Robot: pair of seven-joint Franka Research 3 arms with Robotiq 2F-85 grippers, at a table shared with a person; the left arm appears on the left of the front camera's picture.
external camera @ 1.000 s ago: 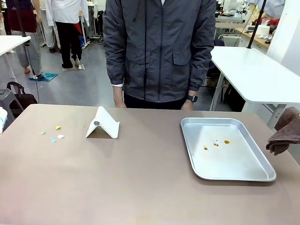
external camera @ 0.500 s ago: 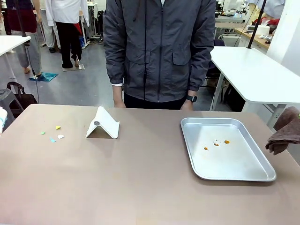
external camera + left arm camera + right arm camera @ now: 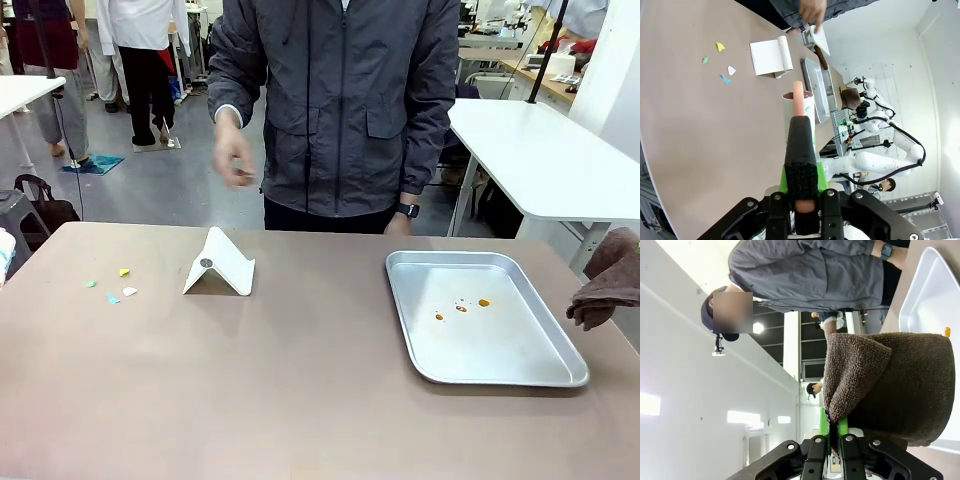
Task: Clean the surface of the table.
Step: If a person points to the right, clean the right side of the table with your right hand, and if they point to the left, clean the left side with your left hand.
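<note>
Left of the white stand (image 3: 220,265), scraps (image 3: 112,288) dot the worktop (image 3: 300,380), nearer the left fingers (image 3: 784,181) pinching a dark-handled tool (image 3: 801,145) than the right fingers (image 3: 824,426) clamping a brown cloth (image 3: 900,385).

Cloth (image 3: 605,288) hung at the right edge of the table (image 3: 300,390). Tray (image 3: 480,345) lay near it, scraps (image 3: 113,288) well apart.

- We see a silver tray (image 3: 500,352) with a few orange specks (image 3: 461,308) in it.
- Left of the tray stands a white folded stand (image 3: 220,264).
- Farther left of the tray lie small coloured scraps (image 3: 129,292).
- Just right of the tray hangs a brown cloth (image 3: 607,285).
</note>
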